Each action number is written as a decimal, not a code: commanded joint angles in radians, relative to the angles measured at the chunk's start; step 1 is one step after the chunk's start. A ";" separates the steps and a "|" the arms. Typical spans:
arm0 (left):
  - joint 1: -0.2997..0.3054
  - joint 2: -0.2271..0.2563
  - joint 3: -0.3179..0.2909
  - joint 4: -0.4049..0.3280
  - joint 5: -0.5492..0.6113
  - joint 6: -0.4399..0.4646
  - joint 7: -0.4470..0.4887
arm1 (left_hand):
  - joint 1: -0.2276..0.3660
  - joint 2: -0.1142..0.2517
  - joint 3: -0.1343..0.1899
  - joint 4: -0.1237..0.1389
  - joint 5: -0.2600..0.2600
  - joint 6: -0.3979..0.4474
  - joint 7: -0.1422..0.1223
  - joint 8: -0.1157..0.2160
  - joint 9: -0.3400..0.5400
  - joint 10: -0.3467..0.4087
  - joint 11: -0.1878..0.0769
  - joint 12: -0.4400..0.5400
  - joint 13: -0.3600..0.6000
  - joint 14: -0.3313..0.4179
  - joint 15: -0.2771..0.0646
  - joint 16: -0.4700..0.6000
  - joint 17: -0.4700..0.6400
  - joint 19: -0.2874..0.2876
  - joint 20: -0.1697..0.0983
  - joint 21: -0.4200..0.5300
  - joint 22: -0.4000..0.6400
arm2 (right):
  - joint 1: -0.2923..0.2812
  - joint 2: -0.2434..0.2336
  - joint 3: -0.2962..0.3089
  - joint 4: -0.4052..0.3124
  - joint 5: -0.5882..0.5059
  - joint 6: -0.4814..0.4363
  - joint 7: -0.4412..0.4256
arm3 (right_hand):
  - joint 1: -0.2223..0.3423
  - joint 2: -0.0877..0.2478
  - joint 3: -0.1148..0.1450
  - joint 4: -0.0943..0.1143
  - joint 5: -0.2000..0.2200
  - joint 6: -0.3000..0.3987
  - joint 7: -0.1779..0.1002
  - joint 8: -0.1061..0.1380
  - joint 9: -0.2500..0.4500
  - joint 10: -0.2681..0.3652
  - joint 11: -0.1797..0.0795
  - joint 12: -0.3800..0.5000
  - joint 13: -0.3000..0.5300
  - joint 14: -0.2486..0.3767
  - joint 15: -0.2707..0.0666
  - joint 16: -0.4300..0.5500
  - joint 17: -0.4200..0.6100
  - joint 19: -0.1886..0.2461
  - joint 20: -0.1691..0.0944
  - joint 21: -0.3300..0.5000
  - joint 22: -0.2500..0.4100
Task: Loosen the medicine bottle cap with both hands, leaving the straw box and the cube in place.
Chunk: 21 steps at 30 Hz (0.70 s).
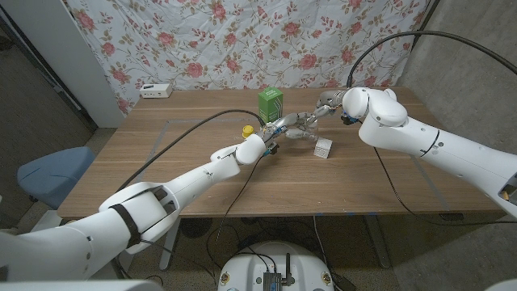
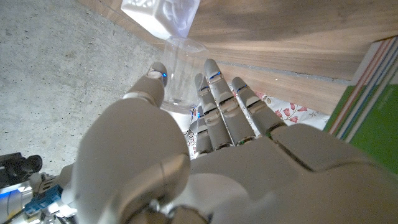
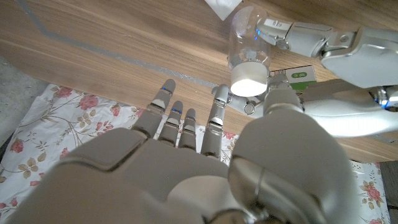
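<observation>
The medicine bottle [image 1: 302, 129] is clear with a white cap and hangs tilted above the table's middle between both hands. My left hand [image 1: 275, 134] grips its clear body [image 2: 177, 68] between thumb and fingers. My right hand [image 1: 323, 105] meets it from the far right. In the right wrist view the white cap [image 3: 249, 79] faces my right hand [image 3: 205, 168], and the thumb [image 3: 283, 99] and one finger sit open near it, not closed on its sides, the other fingers spread. The green straw box [image 1: 270, 103] stands upright just behind the bottle. The white cube [image 1: 324, 148] lies on the table just in front of it.
A small yellow object [image 1: 247, 129] sits on the table beside my left wrist. A white power strip [image 1: 156, 90] lies at the far left corner. A black cable [image 1: 194, 129] trails across the table's left half. A floral cloth hangs behind.
</observation>
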 commanded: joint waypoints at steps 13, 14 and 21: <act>0.006 0.003 0.001 -0.013 0.001 0.008 0.003 | 0.005 0.009 0.005 0.003 0.009 -0.001 -0.003 0.000 0.003 0.078 -0.066 0.004 0.002 0.010 -0.069 0.004 0.005 -0.005 -0.028 0.001 0.002 | -0.007 0.005 0.002 0.004 -0.001 0.000 -0.010 | 0.054 0.016 0.024 -0.031 0.007 0.048 -0.020 0.023 0.005 0.019 -0.001 0.009 0.004 0.014 -0.010 0.003 0.000 0.014 0.000 0.008 0.003; 0.006 0.003 0.001 -0.013 0.001 0.008 0.003 | 0.005 0.009 0.005 0.003 0.009 -0.002 -0.003 -0.001 0.003 0.079 -0.067 0.004 0.002 0.011 -0.069 0.004 0.005 -0.005 -0.027 0.001 0.002 | -0.007 0.006 0.001 0.004 -0.003 -0.004 -0.009 | 0.055 0.016 0.025 -0.032 0.007 0.048 -0.021 0.023 0.005 0.021 -0.001 0.010 0.004 0.015 -0.010 0.003 0.000 0.014 -0.001 0.008 0.003; 0.007 0.003 0.001 -0.015 0.002 0.010 0.003 | 0.003 0.009 0.006 0.003 0.009 -0.002 -0.002 -0.001 0.003 0.077 -0.068 0.003 0.002 0.009 -0.068 0.003 0.004 -0.006 -0.026 0.001 0.002 | -0.020 0.003 0.012 -0.001 0.004 0.004 -0.028 | 0.070 0.023 0.032 -0.038 0.007 0.063 -0.025 0.031 0.007 0.026 -0.002 0.011 0.004 0.020 -0.015 0.005 -0.001 0.018 -0.004 0.009 0.003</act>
